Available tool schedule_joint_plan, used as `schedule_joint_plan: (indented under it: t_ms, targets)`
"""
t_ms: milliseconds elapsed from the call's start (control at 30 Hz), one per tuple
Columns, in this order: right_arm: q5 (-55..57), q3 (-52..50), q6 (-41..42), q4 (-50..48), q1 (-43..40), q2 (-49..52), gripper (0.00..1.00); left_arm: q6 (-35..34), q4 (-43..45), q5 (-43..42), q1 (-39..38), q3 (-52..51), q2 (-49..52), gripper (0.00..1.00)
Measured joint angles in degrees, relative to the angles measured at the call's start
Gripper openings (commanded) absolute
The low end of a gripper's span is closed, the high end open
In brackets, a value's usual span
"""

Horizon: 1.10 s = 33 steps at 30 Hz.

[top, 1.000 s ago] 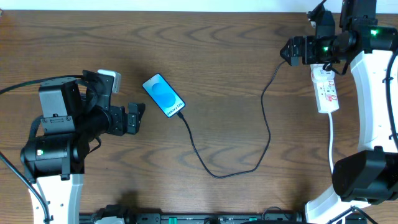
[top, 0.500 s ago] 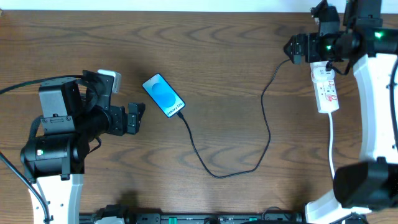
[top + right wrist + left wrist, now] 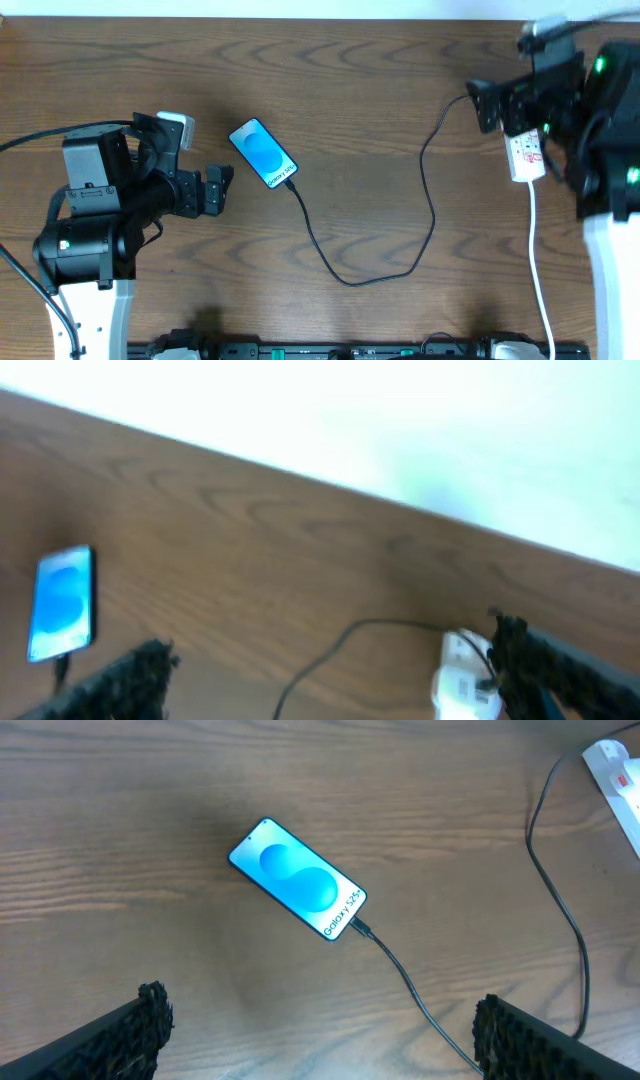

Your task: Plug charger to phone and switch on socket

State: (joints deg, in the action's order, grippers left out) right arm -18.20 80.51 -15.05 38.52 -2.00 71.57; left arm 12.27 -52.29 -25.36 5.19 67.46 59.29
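The phone [image 3: 263, 153] lies face up, screen lit blue, left of the table's middle. The charger [image 3: 345, 280] is a thin black cable; its tip sits in the phone's lower end [image 3: 357, 928]. It loops across the wood up to the socket [image 3: 527, 155], a white strip at the right. My left gripper [image 3: 218, 188] stands open just left of the phone, nothing between its fingers [image 3: 140, 1025]. My right gripper [image 3: 487, 105] is open and empty above the socket's far end, where the cable meets it. The right wrist view is blurred; it shows the phone [image 3: 62, 603] and socket [image 3: 465, 675].
The socket's white cord [image 3: 537, 240] runs toward the table's front edge at the right. The right arm's bulk covers the socket's far end. A pale surface lies beyond the table's back edge [image 3: 400, 430].
The right arm has swung and its gripper has shifted slightly right and toward the front, over the socket's far end. The left arm, phone and cable have stayed put.
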Motion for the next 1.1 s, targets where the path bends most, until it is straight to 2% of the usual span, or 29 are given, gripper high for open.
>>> schedule_joint_plan:
  t_ms: [167,400,833,1100]
  targets:
    - [0.11,-14.86,-1.79,-9.38,0.0,-10.82,0.99,0.0,0.02,0.0,0.0,0.0,0.09,0.98]
    - [0.07,-27.71,-6.4,-12.17,0.0,-24.57,0.99,0.0,-0.02,-0.02,0.0,0.0,0.09,0.98]
    - [1.16,-48.46,-11.06,-16.52,0.0,-48.06,0.99,0.0,0.0,0.0,0.0,0.0,0.09,0.98]
    - [1.29,-55.69,-11.19,-18.91,0.0,-57.53,0.99,0.0,0.0,0.0,0.0,0.0,0.09,0.98]
